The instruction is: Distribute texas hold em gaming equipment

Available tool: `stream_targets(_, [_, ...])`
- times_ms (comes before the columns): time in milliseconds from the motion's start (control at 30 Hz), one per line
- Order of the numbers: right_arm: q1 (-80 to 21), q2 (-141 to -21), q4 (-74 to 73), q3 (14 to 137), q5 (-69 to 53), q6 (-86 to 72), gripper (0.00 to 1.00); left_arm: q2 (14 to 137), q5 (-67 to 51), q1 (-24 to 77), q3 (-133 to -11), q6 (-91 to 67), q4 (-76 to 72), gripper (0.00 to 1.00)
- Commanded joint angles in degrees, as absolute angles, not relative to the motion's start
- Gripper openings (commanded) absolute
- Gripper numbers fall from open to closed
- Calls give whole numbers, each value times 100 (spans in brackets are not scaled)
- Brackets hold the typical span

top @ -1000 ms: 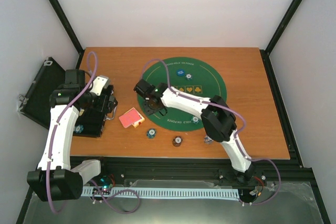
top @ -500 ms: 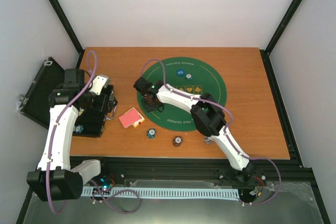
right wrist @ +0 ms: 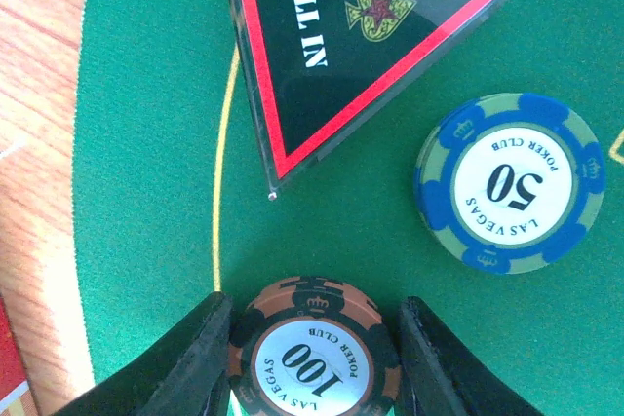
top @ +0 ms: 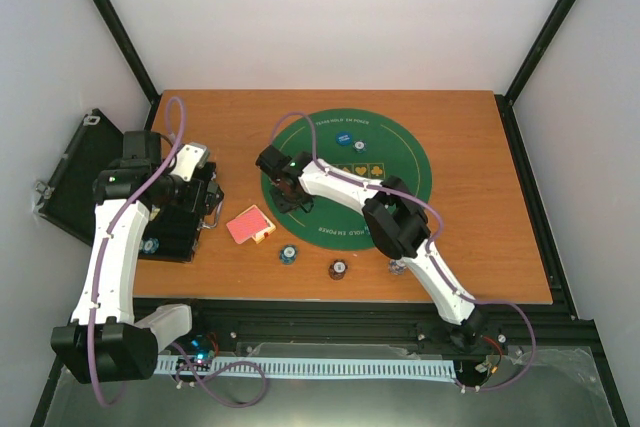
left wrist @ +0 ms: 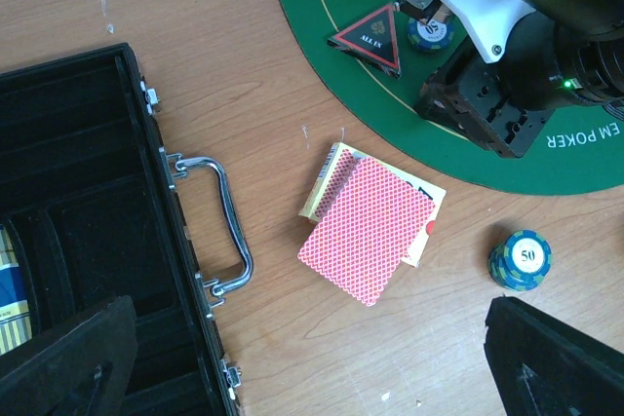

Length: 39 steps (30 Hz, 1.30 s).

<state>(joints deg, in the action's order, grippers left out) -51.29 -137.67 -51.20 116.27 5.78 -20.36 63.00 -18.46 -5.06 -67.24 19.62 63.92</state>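
Observation:
My right gripper (right wrist: 314, 307) (top: 285, 195) is low over the left part of the green mat (top: 400, 162). Its fingers are closed on both sides of an orange-and-black 100 chip stack (right wrist: 312, 358) resting on the mat. Just beyond lie the black red-edged ALL IN triangle (right wrist: 341, 36) (left wrist: 370, 38) and a blue 50 chip (right wrist: 509, 182). Red-backed cards (top: 250, 224) (left wrist: 370, 226) lie on the wood left of the mat. My left gripper (left wrist: 322, 358) (top: 205, 205) is open and empty, hovering near the cards.
The black hinged case (left wrist: 78, 202) (top: 70, 172) lies open at the left edge. A blue-green 50 chip stack (left wrist: 520, 260) (top: 288, 253) and a brown stack (top: 339, 269) stand near the front. A blue button disc (top: 343, 137) lies on the mat.
My right gripper has moved a little farther onto the mat with the 100 chip stack, and its elbow has swung left. The left arm has not moved.

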Motion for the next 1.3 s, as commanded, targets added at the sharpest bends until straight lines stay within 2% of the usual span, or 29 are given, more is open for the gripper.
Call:
stream_targets(0, [-5081,-13911,-5142,11825,681,-1991,27,6310,-1908,-545,-6917,2074,6434,100])
stream_targets(133, [-5071,-13926,-5110,11857,645,-1988,31,6312,-1890,-547,-6926,2094,6451,100])
stream_targets(333, [-5080,-13829,-5225,11934,648,-2021,55,6297,-1884,-543,-6930,2101,6469,100])
stream_targets(567, [-5148,-13109,-5280,11582,695,-2061,58,6302,-1867,-545,-6900,2109,6485,100])
stream_targets(767, [-5492,-11727,-4874,9902,853,-2407,60,6267,-1884,-542,-6896,2109,6476,100])
stream_targets(1000, [-6020,-9809,-4371,7325,930,-3198,70,6324,-1980,-543,-6936,2183,6567,100])
stream_targets(1133, [-6276,-9148,-4183,6273,929,-3609,77,6303,-2027,-545,-6991,2162,6604,100])
stream_targets(1267, [-6433,-8894,-4069,5725,905,-3835,80,6263,-2074,-540,-7022,2145,6633,100])
